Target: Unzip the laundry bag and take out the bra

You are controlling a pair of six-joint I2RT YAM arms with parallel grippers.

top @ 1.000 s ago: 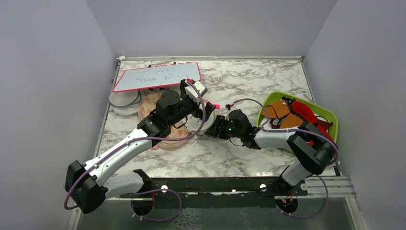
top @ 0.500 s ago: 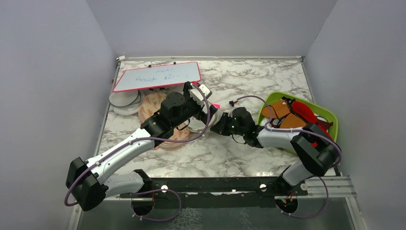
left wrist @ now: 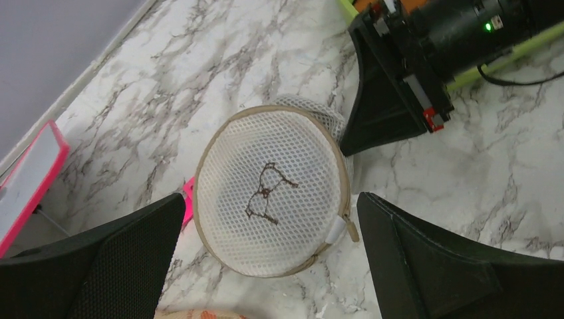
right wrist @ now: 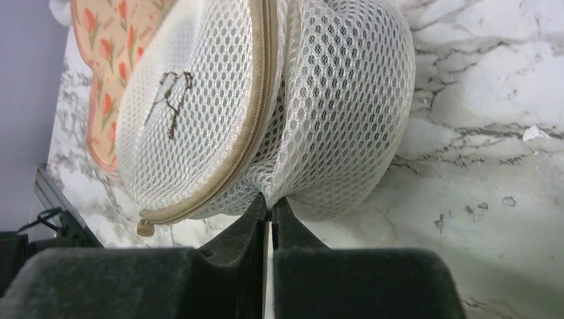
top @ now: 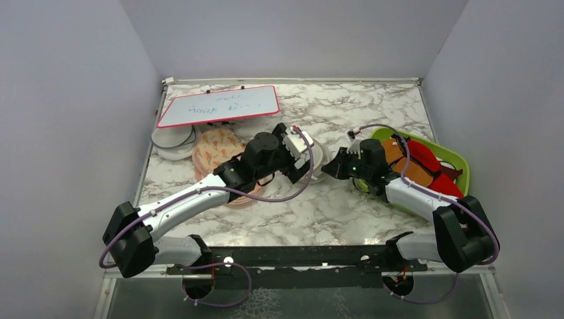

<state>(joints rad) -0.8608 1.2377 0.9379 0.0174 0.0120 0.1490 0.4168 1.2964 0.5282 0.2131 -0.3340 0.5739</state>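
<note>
While the right gripper (right wrist: 271, 206) has its fingers pressed together on a fold of white mesh at the lower edge of the laundry bag (right wrist: 332, 93), the left gripper (top: 304, 163) hangs just beside the bag with its fingers (left wrist: 106, 266) spread wide, one on either side and neither touching it. The bag sits near the middle of the marble table (left wrist: 233, 66), between the two grippers and close to the green tray (top: 465, 166) of red and orange garments. It is tipped up rather than lying flat: its marked face is turned toward the left wrist camera and its bulging half toward the right arm. Being round, it has no clear long axis, but the beige zip rim (right wrist: 256, 113) runs as a slanted line in the right wrist view. The left wrist view gives the full round face, the small dark mark (left wrist: 266, 193) at its centre and the zip pull (left wrist: 340, 230) at the lower right of the rim. The right wrist view shows instead the bag's depth, both halves meeting at the rim, the pinch itself, and the peach floral pouch (right wrist: 100, 66) behind. From above, only a sliver of the bag (top: 320, 158) shows between the arms. Its contents cannot be made out through the mesh.
</note>
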